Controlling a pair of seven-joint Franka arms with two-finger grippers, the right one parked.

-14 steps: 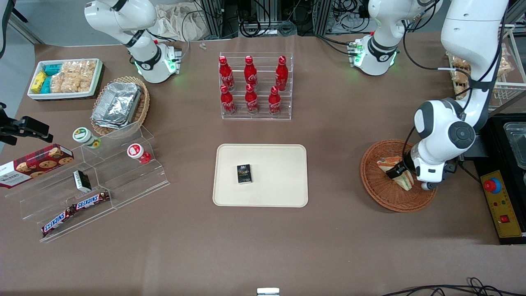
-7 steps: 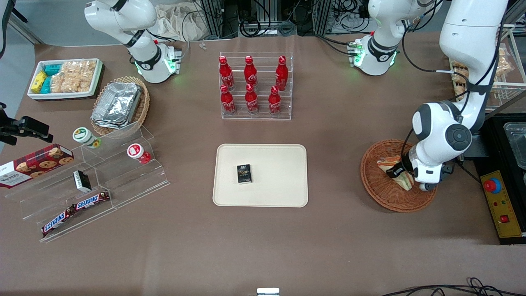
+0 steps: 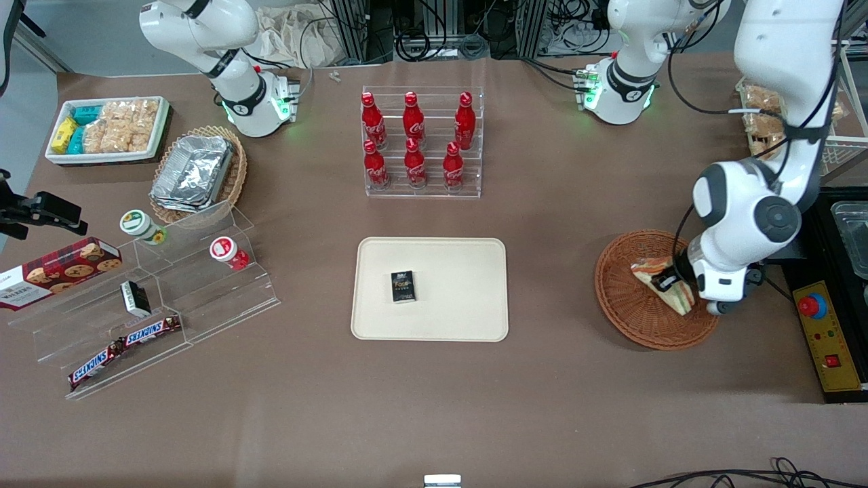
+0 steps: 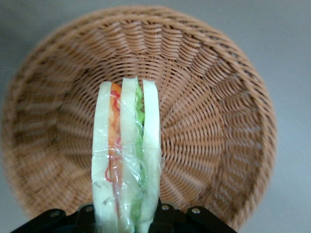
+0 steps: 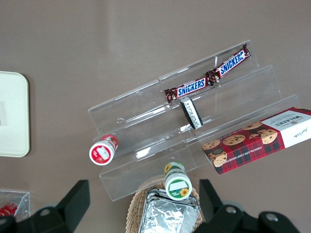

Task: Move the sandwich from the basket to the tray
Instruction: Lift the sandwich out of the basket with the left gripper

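Claw (image 3: 670, 280): hanging over the basket at the working arm's end of the surface, its fingers pinching the sandwich.
Sandwich (image 3: 661, 283): sitting between the claw's fingers, a wrapped wedge of pale bread with orange and green layers; in the wrist view the sandwich (image 4: 127, 160) is standing on edge over the weave. Whether it is touching the basket floor is not clear.
Basket (image 3: 627, 298): lying directly under the claw, round, reddish-brown wicker; its woven wall (image 4: 214, 111) is filling the wrist view around the sandwich.
Tray (image 3: 468, 285): lying well apart from the claw, toward the parked arm's end, flat and cream-beige.
Small dark box (image 3: 403, 286): resting on the tray, farther from the claw than the tray's near rim.
Bottle rack (image 3: 422, 142): standing well apart from the claw, farther from the front camera than the tray, carrying six red bottles.
Surface (image 3: 434, 400): brown, carrying everything named.
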